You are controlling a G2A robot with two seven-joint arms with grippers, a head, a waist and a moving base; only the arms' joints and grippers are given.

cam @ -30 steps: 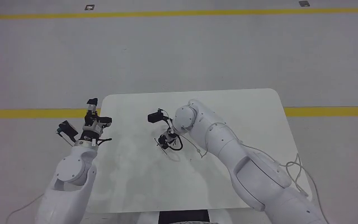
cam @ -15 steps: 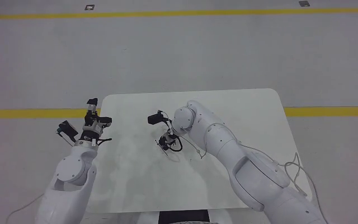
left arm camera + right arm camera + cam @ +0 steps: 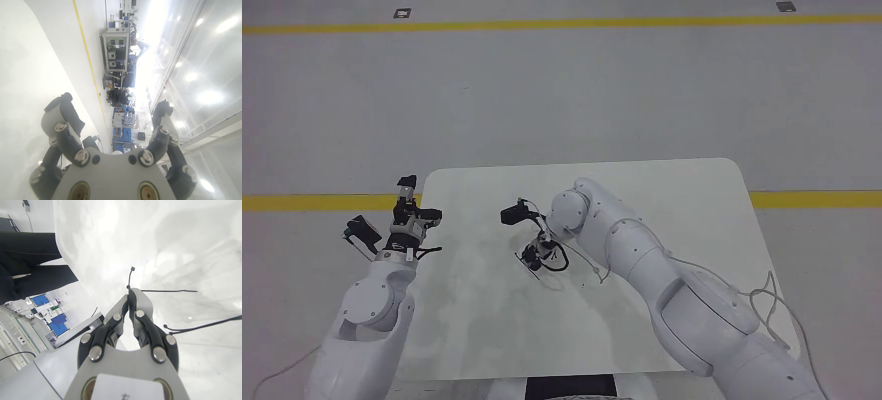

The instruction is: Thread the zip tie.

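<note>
My right gripper point(image 3: 129, 290) is shut on a thin black zip tie point(image 3: 129, 278). Its square head sticks out past the fingertips, and its tail point(image 3: 170, 291) runs off sideways just above the white table point(image 3: 682, 200). From above, this gripper point(image 3: 531, 257) hovers low over the table's middle left. My left gripper point(image 3: 113, 106) is open with nothing between its fingers. It stands at the table's left edge point(image 3: 407, 212), pointing away from the table.
No other zip ties are seen loose on the table. The right half of the table is crossed by my right arm and its cable.
My right gripper has shifted slightly to the left with the zip tie in it. The left arm has stayed still.
</note>
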